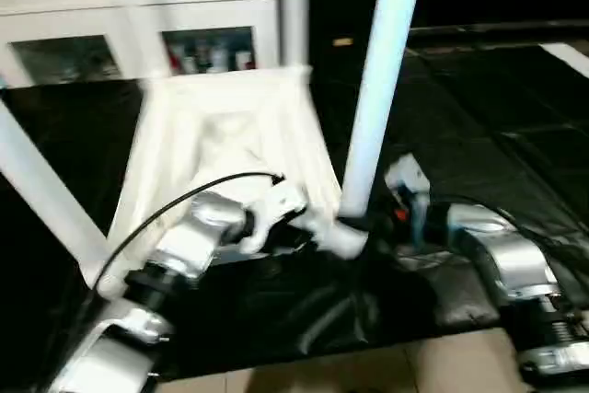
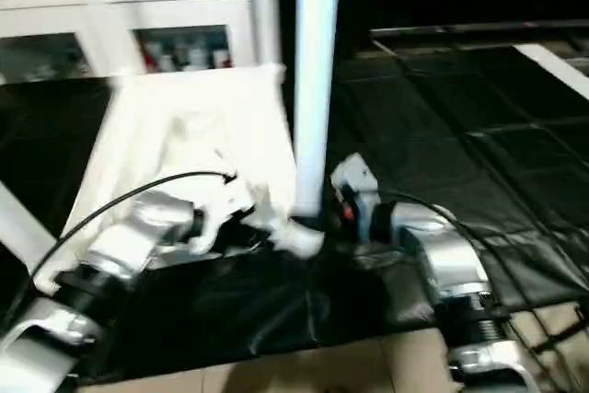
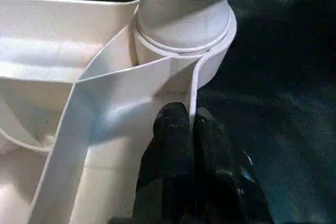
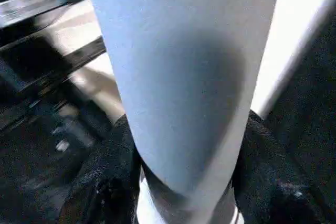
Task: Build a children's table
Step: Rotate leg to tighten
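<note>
**Grip at the near corner socket**

Right gripper (image 4: pixel 181 182) closes around the base of an upright leg (image 1: pixel 377 89), one black finger (image 4: pixel 107 174) on each side of the tube, just above the rounded corner socket (image 3: pixel 181 30) in which the leg stands. Left gripper (image 3: pixel 190 127) has its fingers pressed together on the thin rim wall of the table top (image 1: pixel 230 135), just beside the same socket. The top lies underside up on the black floor mat (image 1: pixel 515 117), so the leg's long axis runs straight up from the socket. In the head views, the socket sits at about 3 o'clock from the left gripper and 9 o'clock from the right, between the two; the right arm is the one on the leg itself. Seating the leg probably calls for a push or twist along that vertical axis while the left steadies the top. Another leg (image 1: pixel 41 190) slants away at 9 o'clock. A white cabinet (image 1: pixel 138 16) stands at 11 o'clock.
</note>
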